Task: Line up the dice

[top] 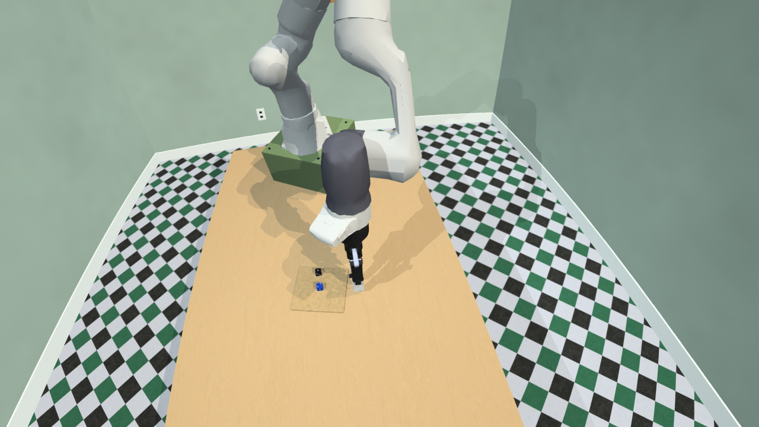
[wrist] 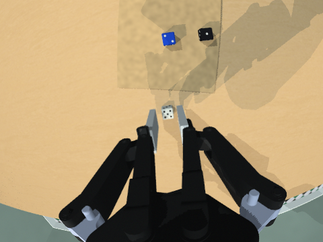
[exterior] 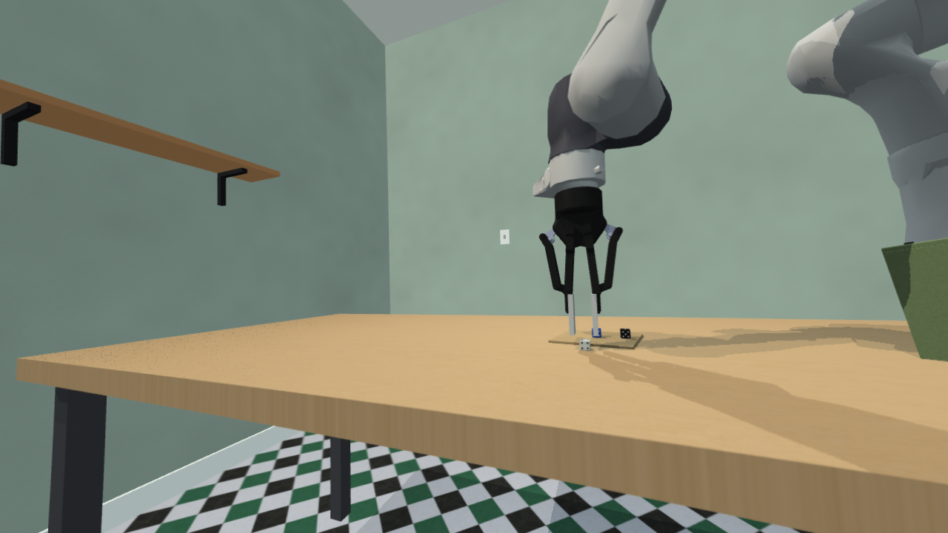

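Observation:
A thin tan mat [top: 319, 291] lies flat on the wooden table, also in the wrist view [wrist: 169, 40]. A blue die [top: 319, 286] [wrist: 169, 39] and a black die [top: 318, 271] [wrist: 206, 33] rest on it, the black one nearer the base. A white die [wrist: 168, 113] [exterior: 585, 343] lies on the bare table just off the mat's edge. My gripper [wrist: 167, 116] [exterior: 583, 323] points straight down over the white die. Its fingers stand narrowly apart on either side of the die, with a gap on each side. The fingertips look a little above the table.
The green robot base [top: 302, 156] stands at the far end of the table. A wooden wall shelf [exterior: 132, 139] hangs well off to the side. Checkered floor surrounds the table.

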